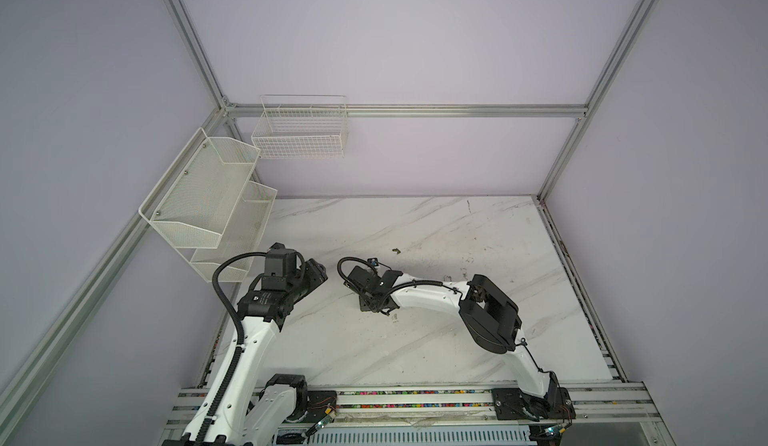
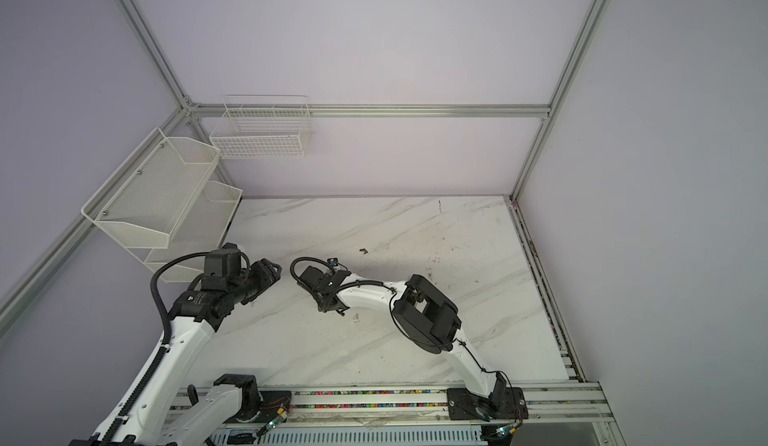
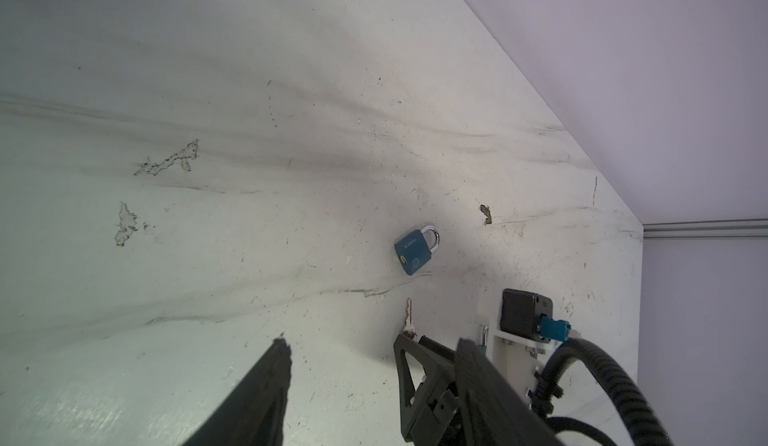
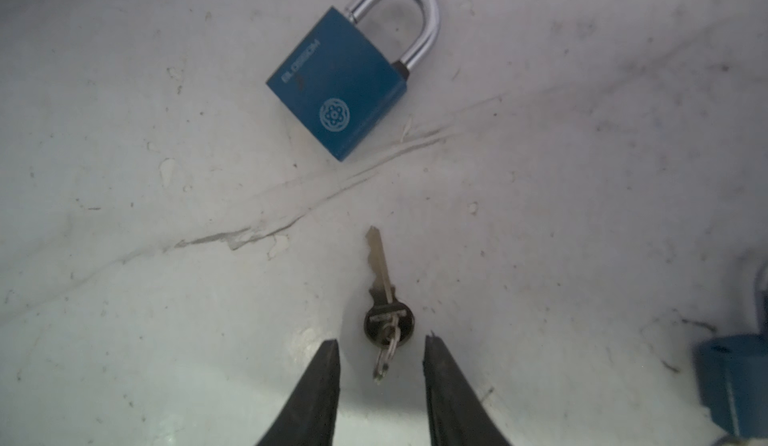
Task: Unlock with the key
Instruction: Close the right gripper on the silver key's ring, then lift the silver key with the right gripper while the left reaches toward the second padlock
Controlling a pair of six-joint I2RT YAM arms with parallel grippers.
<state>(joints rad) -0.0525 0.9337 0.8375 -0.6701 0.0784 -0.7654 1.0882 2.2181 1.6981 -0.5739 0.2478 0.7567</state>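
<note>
A blue padlock (image 4: 338,86) with a chrome shackle lies flat on the marble table (image 4: 124,215); the left wrist view also shows the padlock (image 3: 413,252). A small silver key (image 4: 384,294) with a dark head lies just short of it, blade toward the lock. My right gripper (image 4: 380,346) is open and low over the table. The key's ring lies between the fingertips without touching them. My left gripper (image 3: 374,342) is open and empty, held back to the left (image 1: 318,271). In both top views the right arm's wrist (image 1: 374,286) hides the lock and key.
A second blue padlock (image 4: 731,385) lies beside the right gripper. White mesh shelves (image 1: 208,207) and a wire basket (image 1: 301,132) hang on the left and back walls. The table has a small chipped spot (image 1: 396,251) behind the arms.
</note>
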